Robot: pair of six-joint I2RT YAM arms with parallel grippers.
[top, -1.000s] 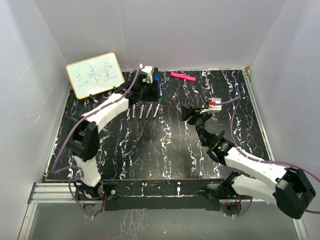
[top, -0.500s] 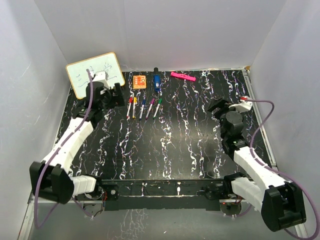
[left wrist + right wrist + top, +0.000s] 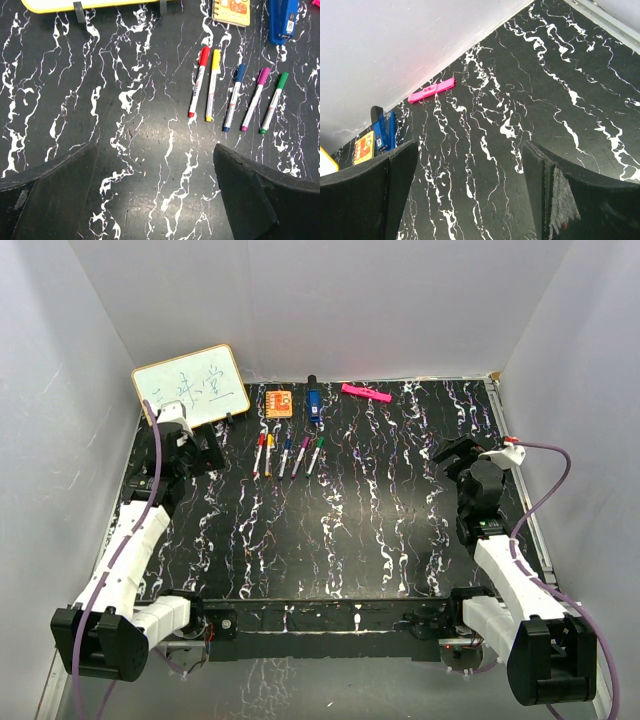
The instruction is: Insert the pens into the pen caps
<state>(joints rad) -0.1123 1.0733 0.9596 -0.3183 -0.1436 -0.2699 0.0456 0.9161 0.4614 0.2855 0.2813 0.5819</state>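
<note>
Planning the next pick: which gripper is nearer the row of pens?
Left. The left gripper hovers just to the left of the pens, jaws wide apart; the right gripper is much farther away, off to their right.

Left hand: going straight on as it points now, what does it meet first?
Likely the bare table: the left hand tilts down at it. The row of pens lies right of that line, the whiteboard beyond. Depth unclear.

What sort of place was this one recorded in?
Likely a lab robot cell: plain white walls box in a black marble-patterned tabletop, with two white robot arms bolted at its near edge.
</note>
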